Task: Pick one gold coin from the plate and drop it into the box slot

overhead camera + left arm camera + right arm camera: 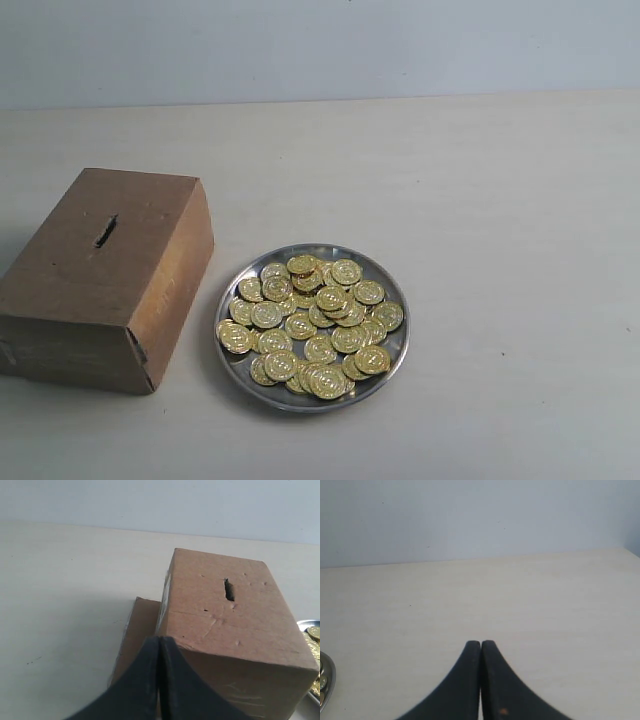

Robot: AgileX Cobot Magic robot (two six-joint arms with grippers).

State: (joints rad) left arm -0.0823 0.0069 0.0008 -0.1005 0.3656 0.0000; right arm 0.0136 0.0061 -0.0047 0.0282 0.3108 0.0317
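Note:
The brown cardboard box [105,275] stands on the table at the left, its dark slot [105,231] in the top face. Right beside it sits the round silver plate [395,350], heaped with several gold coins [310,322]. Neither arm shows in the exterior view. In the left wrist view my left gripper [159,641] is shut and empty, just short of the box [225,625]; the slot [229,590] faces up and the plate's rim [306,624] peeks in beside the box. My right gripper [480,643] is shut and empty over bare table, with the plate's rim [331,677] at the picture's edge.
A pale tabletop [480,200] stretches behind and to the right of the plate. A plain light wall [320,45] backs the table. A flat cardboard flap [137,630] lies on the table beside the box.

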